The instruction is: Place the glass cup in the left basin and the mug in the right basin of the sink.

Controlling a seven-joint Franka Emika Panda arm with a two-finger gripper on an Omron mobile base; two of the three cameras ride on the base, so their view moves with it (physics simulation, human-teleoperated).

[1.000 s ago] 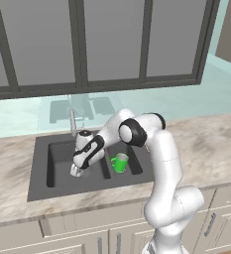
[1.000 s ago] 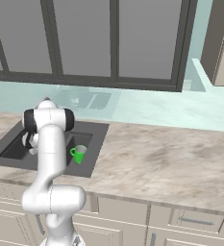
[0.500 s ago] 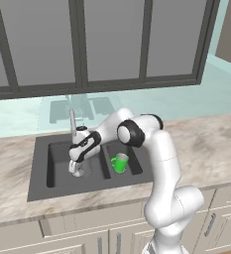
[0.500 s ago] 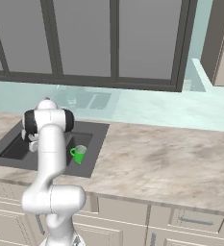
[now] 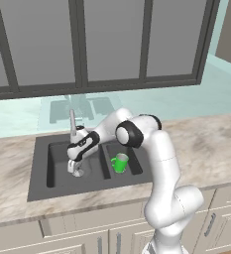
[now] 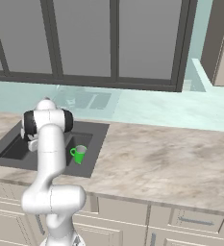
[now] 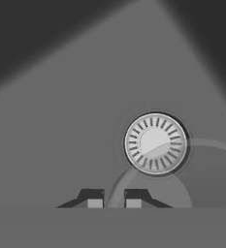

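Note:
My gripper [image 5: 75, 167] reaches down into the left basin [image 5: 56, 167] of the dark sink [image 5: 36, 168]. It is shut on the wall of the see-through glass cup [image 5: 78, 172], low over the basin floor. In the hand view the two fingertips pinch the cup's faint curved rim [image 7: 115, 186], and the round silver drain [image 7: 155, 144] lies just beyond. The green mug [image 5: 120, 162] stands upright in the right basin [image 5: 136, 167], its handle toward the divider; it also appears beside the arm as the mug [image 6: 78, 153].
A slim silver faucet [image 5: 72, 122] rises behind the left basin, close to the forearm. The divider [image 5: 105, 161] between the basins runs just right of the hand. Marble counter [image 6: 161, 163] spreads to the right of the sink.
The hand has shifted slightly left, low in the left basin, carrying the glass cup. The mug has stayed put.

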